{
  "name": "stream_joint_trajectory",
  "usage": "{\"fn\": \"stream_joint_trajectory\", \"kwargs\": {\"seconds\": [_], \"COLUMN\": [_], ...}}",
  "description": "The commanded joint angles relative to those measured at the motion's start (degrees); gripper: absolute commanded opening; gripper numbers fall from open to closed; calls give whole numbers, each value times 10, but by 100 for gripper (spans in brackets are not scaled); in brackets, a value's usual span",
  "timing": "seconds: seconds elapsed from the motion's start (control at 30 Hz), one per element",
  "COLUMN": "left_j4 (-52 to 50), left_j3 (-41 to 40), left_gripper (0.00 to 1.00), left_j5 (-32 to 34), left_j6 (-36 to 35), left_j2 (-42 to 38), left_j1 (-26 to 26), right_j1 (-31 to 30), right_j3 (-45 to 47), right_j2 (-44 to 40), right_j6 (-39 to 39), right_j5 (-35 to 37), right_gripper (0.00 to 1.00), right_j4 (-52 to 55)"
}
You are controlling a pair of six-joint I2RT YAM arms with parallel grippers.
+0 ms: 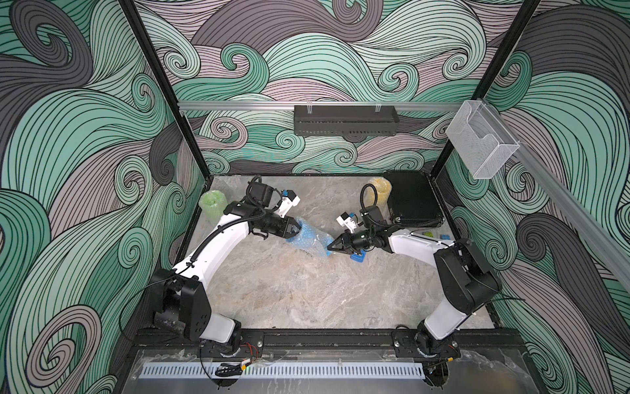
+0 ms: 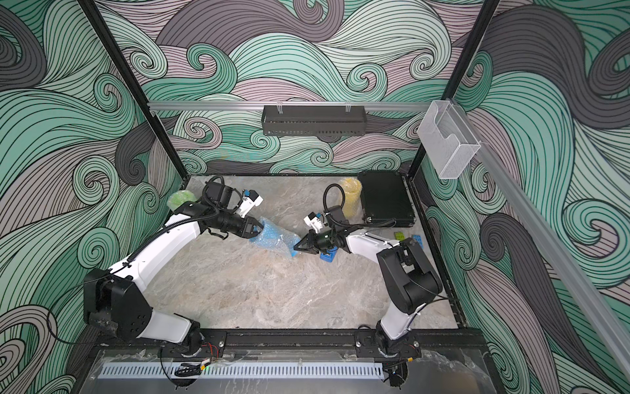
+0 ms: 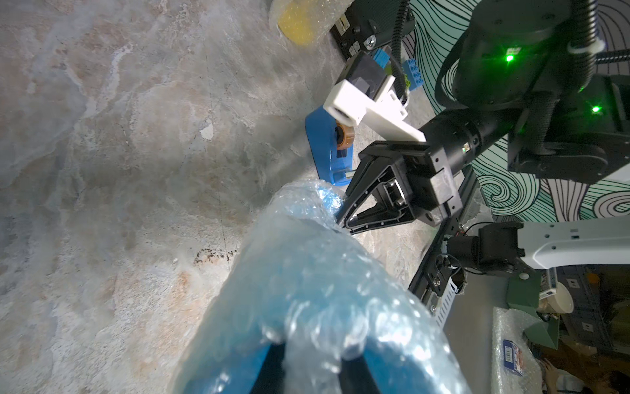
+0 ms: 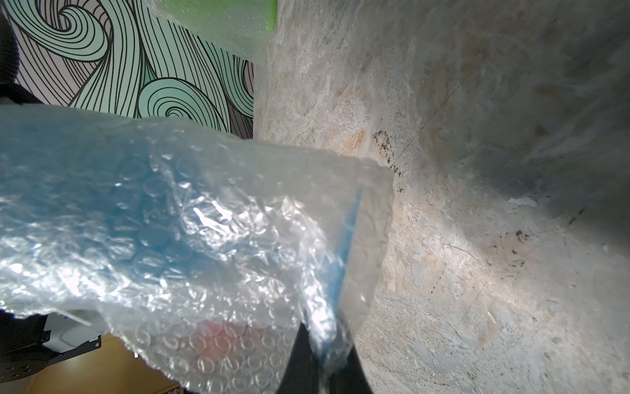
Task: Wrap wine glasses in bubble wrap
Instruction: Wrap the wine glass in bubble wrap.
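Between the tips of the left gripper [image 1: 296, 231] and the right gripper [image 1: 329, 248] the blue goblet [image 1: 304, 234] lies on its side, rolled in bubble wrap [image 4: 211, 221]. Its bowl end points at the left gripper and its round foot at the right one. Both top views show the two grippers facing each other along the goblet's length.

At the right gripper the jaws are pressed together on the loose wrap at the foot end. In the right wrist view the thin blue edge of the foot runs down to the black fingers [image 4: 296, 361], and crumpled film is bunched between them.

At the left gripper the jaws stand narrow, with a fold of wrap between the two fingers [image 3: 272, 368] at the bowl's end. Whether they already press on it I cannot tell.

Just behind the right gripper's jaws, on the side of its own arm, a blue tape dispenser [image 1: 358, 256] sits on the marble table [image 1: 306, 300].

Well behind the left gripper, past its wrist, stands the green goblet [image 1: 212, 204], also in wrap. Past the right gripper's wrist stands the yellow goblet [image 1: 380, 189], wrapped too and just beside a black case [image 1: 412, 201]
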State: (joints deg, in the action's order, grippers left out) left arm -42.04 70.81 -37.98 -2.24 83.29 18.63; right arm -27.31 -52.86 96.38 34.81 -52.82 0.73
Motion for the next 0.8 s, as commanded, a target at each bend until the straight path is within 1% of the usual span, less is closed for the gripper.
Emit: {"fn": "stream_joint_trajectory", "kwargs": {"seconds": [0.0, 0.07, 0.13, 0.17, 0.27, 0.33, 0.47, 0.53, 0.63, 0.67, 0.77], "left_j4": [-14, -17, -25, -33, -64, -75, -91, -90, -70, -61, -41], "left_j3": [-2, 0, 8, 15, 35, 37, 40, 41, 38, 39, 40], "left_gripper": [30, 33, 40, 44, 53, 54, 56, 60, 67, 67, 68], "left_j5": [12, -2, -1, 4, 16, 19, 18, 24, 65, 71, 60], "left_j6": [-9, -8, -1, 0, -13, -18, -25, -38, -35, -28, -17], "left_j2": [5, -2, -14, -32, -74, -101, -134, -138, -129, -120, -92], "left_j1": [17, 19, 18, 18, 11, -4, -41, -53, -61, -63, -65], "right_j1": [-10, -11, -10, -8, 4, 12, 16, 16, 16, 16, 14], "right_j3": [-13, -12, -11, -10, 5, 16, 19, 19, 20, 20, 20], "right_j2": [-37, -35, -30, -26, -10, -1, 9, 10, 6, 4, 0], "right_j6": [9, 16, 19, 17, 30, 40, 26, 24, 22, 21, 19], "right_j5": [-65, -64, -60, -55, -48, -48, -53, -57, -61, -62, -65], "right_gripper": [0, 0, 0, 0, 0, 0, 0, 0, 0, 0, 0], "right_j4": [-75, -81, -80, -78, -98, -120, -109, -108, -108, -108, -107]}}
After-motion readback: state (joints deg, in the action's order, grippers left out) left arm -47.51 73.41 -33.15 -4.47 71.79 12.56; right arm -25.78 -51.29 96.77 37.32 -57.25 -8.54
